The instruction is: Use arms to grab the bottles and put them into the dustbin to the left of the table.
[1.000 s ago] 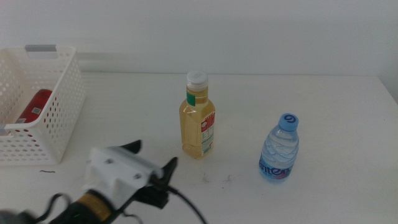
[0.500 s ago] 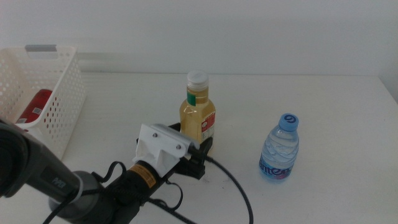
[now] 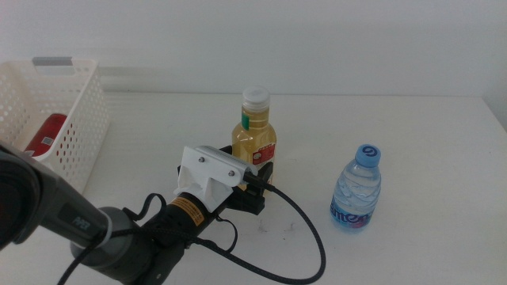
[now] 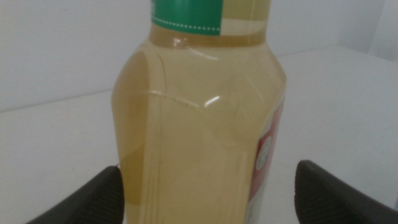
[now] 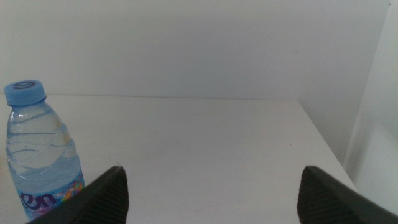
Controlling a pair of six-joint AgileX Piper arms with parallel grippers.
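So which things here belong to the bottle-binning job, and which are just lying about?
Job:
- yellow-liquid bottle, between the open left pincer
- water bottle
- red can, in the dustbin
- right pincer, waiting, open

Lying about:
- nothing but the table

White table (image 3: 412, 134), yellow-liquid bottle (image 3: 253, 138), water bottle (image 3: 356, 190), white dustbin (image 3: 59, 134) at left

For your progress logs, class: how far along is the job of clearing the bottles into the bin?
Done: the red can lies in the white dustbin. In hand: the left gripper sits open around the yellow-liquid bottle, one jaw touching it, not yet clamped. Left: this bottle and the blue-capped water bottle on the table. The right gripper waits open.
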